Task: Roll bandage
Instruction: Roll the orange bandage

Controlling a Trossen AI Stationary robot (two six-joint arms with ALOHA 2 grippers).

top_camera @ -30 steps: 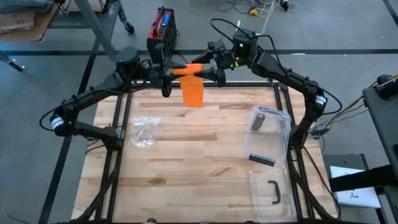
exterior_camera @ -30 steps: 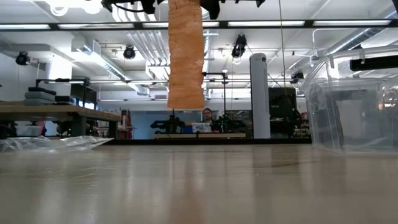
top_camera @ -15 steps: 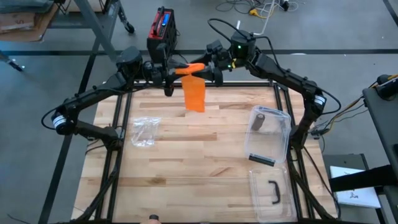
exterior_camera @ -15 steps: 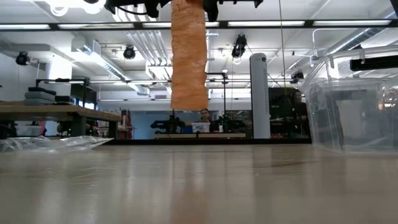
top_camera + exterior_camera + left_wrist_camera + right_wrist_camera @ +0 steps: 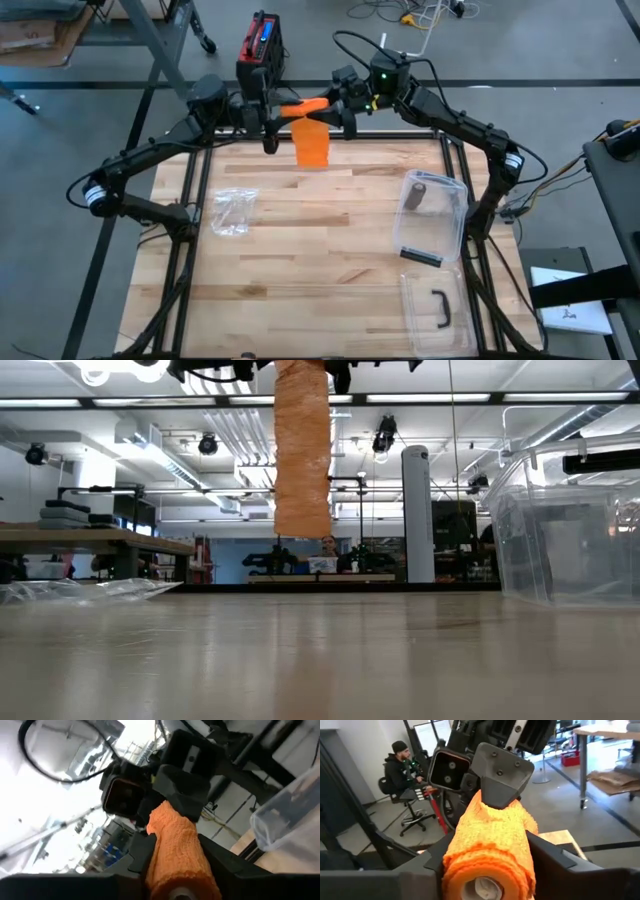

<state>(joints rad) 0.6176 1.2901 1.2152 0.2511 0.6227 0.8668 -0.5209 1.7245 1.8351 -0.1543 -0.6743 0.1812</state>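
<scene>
Orange bandage [image 5: 310,128] held up over table's [image 5: 300,260] far edge between both claws; loose tail [image 5: 302,450] hangs shorter than before, so rolling progresses. Right claw [image 5: 335,108] narrowed onto roll, left claw [image 5: 266,118] gripping too

Bright overhead light, blurred wrist views

Clear plastic bag [image 5: 231,211], clear lidded bin [image 5: 432,216], flat lid with handle [image 5: 436,310], seated person [image 5: 404,766]

No text, label, brand or number can be read anywhere — not on the table's items, not in the room behind.
</scene>
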